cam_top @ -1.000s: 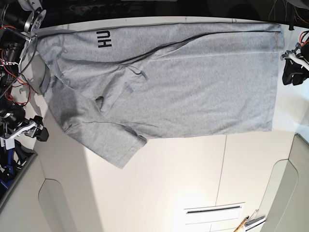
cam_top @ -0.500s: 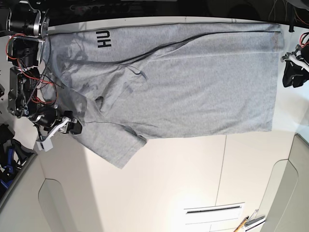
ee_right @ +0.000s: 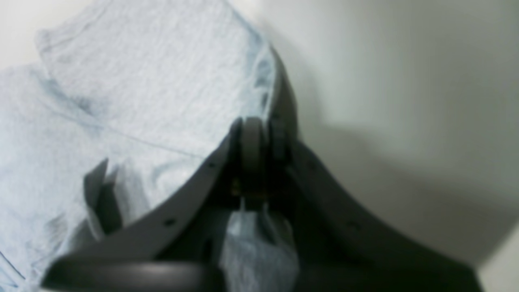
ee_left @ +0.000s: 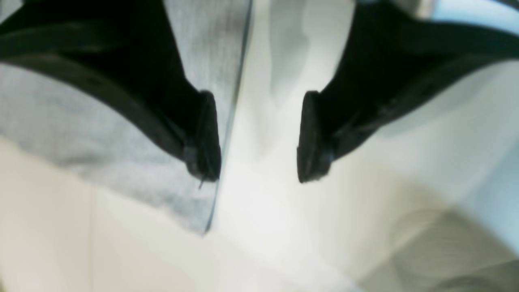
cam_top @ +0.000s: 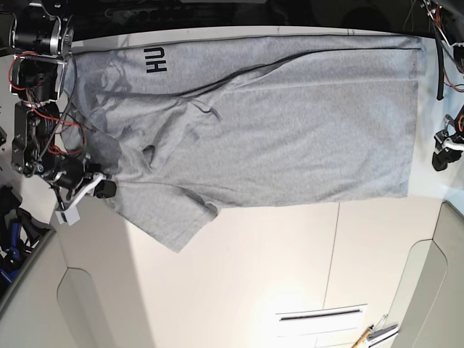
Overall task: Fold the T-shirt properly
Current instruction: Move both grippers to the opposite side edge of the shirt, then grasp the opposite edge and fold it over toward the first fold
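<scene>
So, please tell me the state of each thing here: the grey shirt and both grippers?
Heather-grey cotton T-shirt: spread on the table, one side folded over, black letters showing near the far edge, sleeve edge pinched.
Right gripper: shut on the T-shirt at the sleeve edge.
Left gripper: open, holding nothing, beside the shirt's hem.
White table: bears the shirt.

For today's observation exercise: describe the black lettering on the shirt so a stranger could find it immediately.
Start with the big grey T-shirt spread across the white table. In the base view, follow its far edge toward the corner above the right hand. There sit the black block letters, turned sideways: the only print on otherwise plain grey cloth.
</scene>
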Robot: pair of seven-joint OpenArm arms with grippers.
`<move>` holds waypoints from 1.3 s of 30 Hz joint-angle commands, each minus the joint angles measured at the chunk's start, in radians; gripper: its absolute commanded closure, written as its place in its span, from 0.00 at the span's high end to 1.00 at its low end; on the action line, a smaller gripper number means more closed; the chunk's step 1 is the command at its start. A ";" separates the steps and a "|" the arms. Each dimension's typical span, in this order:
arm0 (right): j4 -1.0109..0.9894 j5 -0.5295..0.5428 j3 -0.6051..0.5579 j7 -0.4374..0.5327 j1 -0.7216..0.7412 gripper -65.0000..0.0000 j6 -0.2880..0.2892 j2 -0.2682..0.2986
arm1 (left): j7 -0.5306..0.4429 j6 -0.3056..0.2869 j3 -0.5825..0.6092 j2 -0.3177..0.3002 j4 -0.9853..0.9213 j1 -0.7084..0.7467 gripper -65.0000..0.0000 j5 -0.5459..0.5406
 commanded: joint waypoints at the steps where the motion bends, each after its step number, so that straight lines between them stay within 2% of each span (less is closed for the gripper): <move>1: 0.008 -0.020 0.001 -0.019 0.013 0.00 -0.008 0.011 | -0.030 -0.007 0.019 -0.039 -0.033 -0.058 0.54 -0.024; 7: 0.008 -0.018 0.001 -0.019 0.010 0.00 -0.008 0.011 | -0.048 -0.008 0.168 -0.050 -0.265 -0.268 0.54 -0.019; 11: 0.008 -0.017 0.001 -0.019 0.010 0.00 -0.008 0.011 | -0.107 0.001 0.268 -0.043 -0.366 -0.347 0.54 0.067; 13: 0.008 -0.018 0.001 -0.019 0.010 0.00 -0.008 0.011 | -0.121 0.024 0.301 -0.039 -0.384 -0.361 0.54 0.090; 23: 0.008 -0.016 0.001 -0.019 0.008 0.00 -0.008 0.011 | -0.088 0.026 0.342 0.005 -0.384 -0.358 0.53 0.091; 24: 0.008 -0.016 0.001 -0.019 0.008 0.00 -0.008 0.011 | -0.089 0.025 0.342 0.007 -0.384 -0.358 0.50 0.091; 25: 0.008 -0.016 0.001 -0.019 0.008 0.00 -0.009 0.011 | -0.089 0.025 0.342 0.007 -0.384 -0.358 0.41 0.091; 28: 0.010 0.018 0.001 -0.019 0.008 0.00 -0.016 0.011 | -0.101 0.025 0.341 0.001 -0.384 -0.358 0.00 0.091; 31: 0.053 0.072 0.001 -0.019 0.008 0.00 -0.016 0.011 | -0.110 0.024 0.330 -0.006 -0.377 -0.358 0.00 0.086; 34: 0.150 0.066 0.001 -0.037 0.008 0.00 -0.016 0.011 | -0.098 -0.019 0.298 -0.019 -0.356 -0.357 0.00 0.057; 39: 0.351 0.067 0.002 -0.159 0.000 0.00 -0.016 0.011 | 0.072 -0.095 0.181 -0.046 -0.291 -0.352 0.00 -0.081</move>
